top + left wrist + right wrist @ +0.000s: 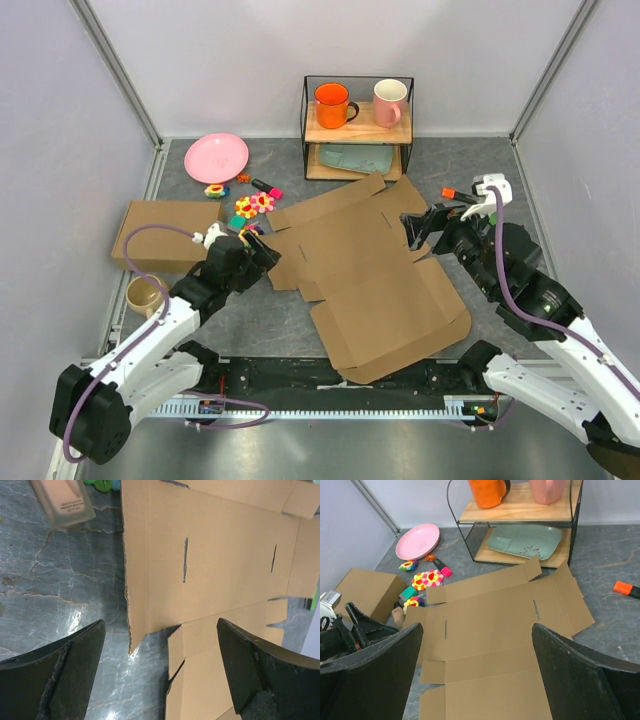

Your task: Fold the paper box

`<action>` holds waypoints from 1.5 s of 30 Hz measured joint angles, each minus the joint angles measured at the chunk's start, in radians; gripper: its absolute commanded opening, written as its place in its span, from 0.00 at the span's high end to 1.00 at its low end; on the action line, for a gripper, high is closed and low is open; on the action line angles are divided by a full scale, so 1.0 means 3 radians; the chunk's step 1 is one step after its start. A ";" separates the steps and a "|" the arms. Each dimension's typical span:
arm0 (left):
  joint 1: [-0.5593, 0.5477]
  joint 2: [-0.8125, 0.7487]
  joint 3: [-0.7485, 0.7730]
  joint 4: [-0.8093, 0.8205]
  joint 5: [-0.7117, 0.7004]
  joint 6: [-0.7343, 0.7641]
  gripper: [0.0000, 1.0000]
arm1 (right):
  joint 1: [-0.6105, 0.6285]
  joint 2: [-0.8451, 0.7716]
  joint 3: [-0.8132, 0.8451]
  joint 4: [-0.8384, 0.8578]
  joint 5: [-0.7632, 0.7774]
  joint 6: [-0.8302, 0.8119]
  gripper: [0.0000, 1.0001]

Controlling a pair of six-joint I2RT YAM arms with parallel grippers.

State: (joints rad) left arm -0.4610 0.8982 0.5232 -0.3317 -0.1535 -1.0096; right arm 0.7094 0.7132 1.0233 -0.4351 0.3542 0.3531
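The paper box (370,270) is a flat brown die-cut cardboard sheet, flaps spread out, lying mid-table. My left gripper (262,250) hovers open at its left edge. In the left wrist view the left gripper (160,625) frames a side flap and notch of the paper box (225,555), holding nothing. My right gripper (420,232) stands open over the sheet's right side. From the right wrist the right gripper (476,627) looks down across the paper box (490,605), nothing between its fingers.
A closed brown box (160,235) sits at the left, a beige cup (145,293) beside it. Pink plate (216,157) and small toys (255,205) lie behind the sheet. A wire shelf (357,125) holds two mugs. An orange marker (450,192) lies right.
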 measured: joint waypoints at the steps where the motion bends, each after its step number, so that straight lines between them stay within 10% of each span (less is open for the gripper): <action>1: -0.0003 0.0003 -0.0053 0.0085 -0.0025 -0.0078 0.01 | 0.0001 0.0013 -0.0017 0.0013 -0.0027 0.0013 0.02; 11: 0.0011 0.1022 -0.0201 0.0926 -0.0020 -0.0276 0.16 | 0.0001 0.0062 -0.0045 0.0050 -0.0084 0.0060 0.02; 17: 0.0037 0.1372 -0.0102 0.1296 0.0113 -0.0242 0.72 | 0.0001 -0.0010 -0.0045 0.0014 -0.0046 0.0058 0.02; 23: 0.0038 0.1340 0.0048 0.1270 0.0289 0.0028 0.96 | 0.0001 -0.0060 -0.0042 -0.0008 -0.0009 0.0056 0.02; 30: 0.0039 0.0879 0.0612 0.0871 0.0647 0.0567 0.98 | 0.0001 0.0022 0.0263 -0.0172 0.0052 -0.0050 0.02; 45: 0.0037 0.0650 0.3665 -0.0415 0.2130 0.1448 0.98 | 0.0000 -0.0056 0.1493 -0.0356 0.0221 -0.0291 0.02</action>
State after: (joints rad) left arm -0.4500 1.0931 1.6226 -0.4561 0.4854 -0.5751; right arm 0.7094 0.6964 1.4712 -0.5419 0.4206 0.2657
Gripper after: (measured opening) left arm 0.034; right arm 0.982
